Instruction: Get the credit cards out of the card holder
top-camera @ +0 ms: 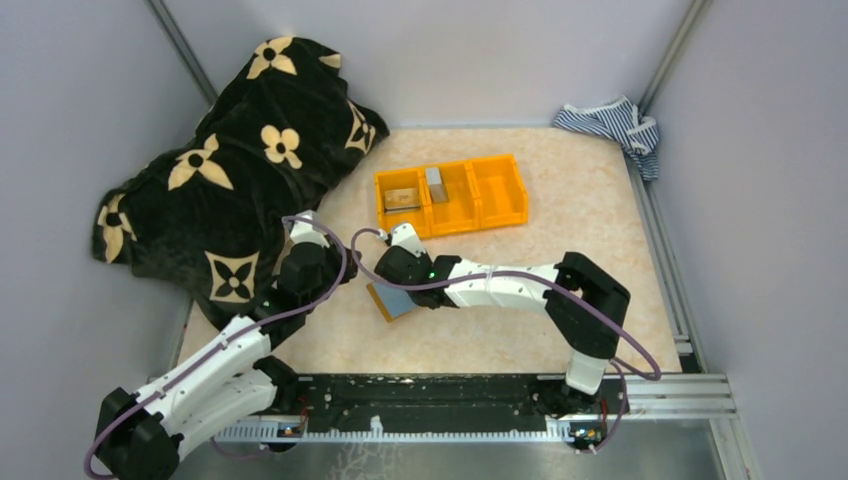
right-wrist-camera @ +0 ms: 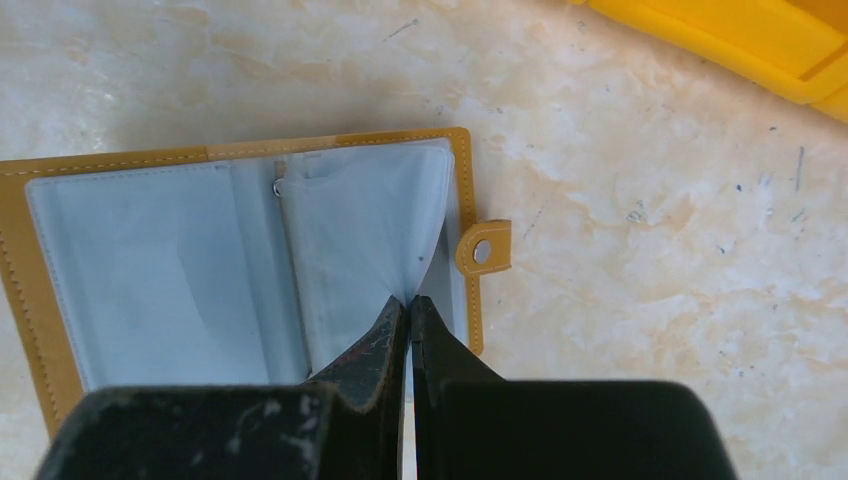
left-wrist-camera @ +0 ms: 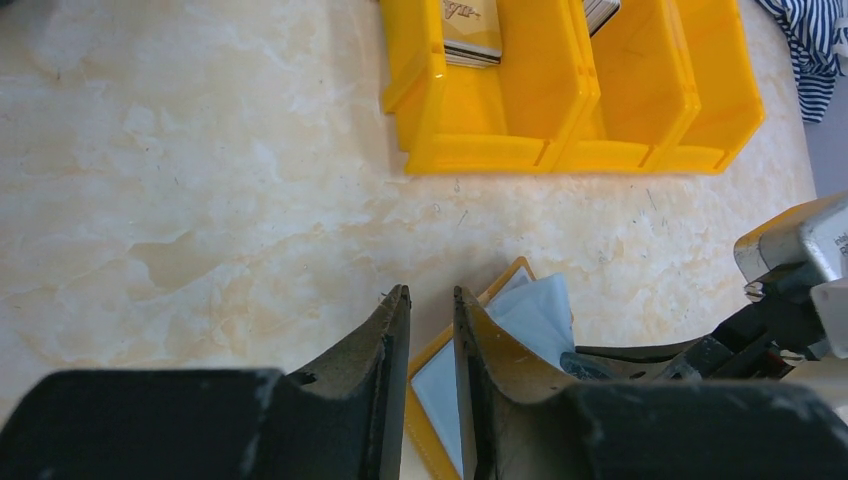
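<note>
The card holder [top-camera: 393,300] lies open on the table, orange-tan outside, grey-blue inside. In the right wrist view it [right-wrist-camera: 150,260] shows clear sleeves and its snap tab [right-wrist-camera: 483,248]. My right gripper [right-wrist-camera: 409,300] is shut on the edge of an inner sleeve and lifts it; in the top view it [top-camera: 385,275] sits over the holder's far end. My left gripper [left-wrist-camera: 432,295] hovers over the holder's left edge [left-wrist-camera: 530,315], jaws a narrow gap apart and empty; in the top view it [top-camera: 340,262] is just left of the holder. No card shows in the sleeves.
An orange three-compartment bin [top-camera: 500,190] stands behind the holder, with a tan stack [top-camera: 402,198] and a grey stack [top-camera: 435,185] in its left two compartments. A black flowered blanket [top-camera: 230,150] lies at the back left. A striped cloth [top-camera: 610,125] lies in the back right corner.
</note>
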{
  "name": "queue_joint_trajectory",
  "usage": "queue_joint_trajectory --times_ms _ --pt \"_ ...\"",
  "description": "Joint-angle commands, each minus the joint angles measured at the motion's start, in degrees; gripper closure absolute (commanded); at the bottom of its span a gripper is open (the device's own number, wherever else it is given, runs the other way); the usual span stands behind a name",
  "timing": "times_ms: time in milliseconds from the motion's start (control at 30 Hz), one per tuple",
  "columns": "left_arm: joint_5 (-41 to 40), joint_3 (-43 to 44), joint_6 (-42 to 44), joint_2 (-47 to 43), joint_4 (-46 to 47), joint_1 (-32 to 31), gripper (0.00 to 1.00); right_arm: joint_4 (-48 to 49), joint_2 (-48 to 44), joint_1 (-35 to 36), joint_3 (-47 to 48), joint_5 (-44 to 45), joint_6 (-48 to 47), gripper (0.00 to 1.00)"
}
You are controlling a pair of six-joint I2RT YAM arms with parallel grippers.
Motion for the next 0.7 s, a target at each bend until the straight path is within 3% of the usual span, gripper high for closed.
queue_joint_trajectory --times_ms 0,233,433,467,567,667 --pt "0.2 2.6 1.1 0.1 1.2 -0.1 0.72 -0.5 1.4 1.2 4.0 6.0 -1.5 1.00" --pt "1.4 2.7 0.2 1.2 1.5 -0.1 0.72 -2.4 3.4 2.5 5.6 10.4 -2.4 1.00" --pt "0.8 2.9 0.8 1.8 1.8 -0.1 0.72 4.1 2.6 2.4 1.9 0.6 -2.0 1.00" --pt "0.7 2.9 0.9 1.9 1.8 -0.1 0.72 5.4 2.1 2.4 1.2 -1.3 -2.0 0.96" --pt "0.8 3.0 1.0 2.6 2.2 -0.1 0.72 8.0 0.8 2.4 -0.3 -3.2 -1.8 0.71" --pt "1.3 2.9 0.8 3.5 2.8 -0.1 0.72 9.8 -0.8 2.2 -1.7 -3.5 -2.1 0.55"
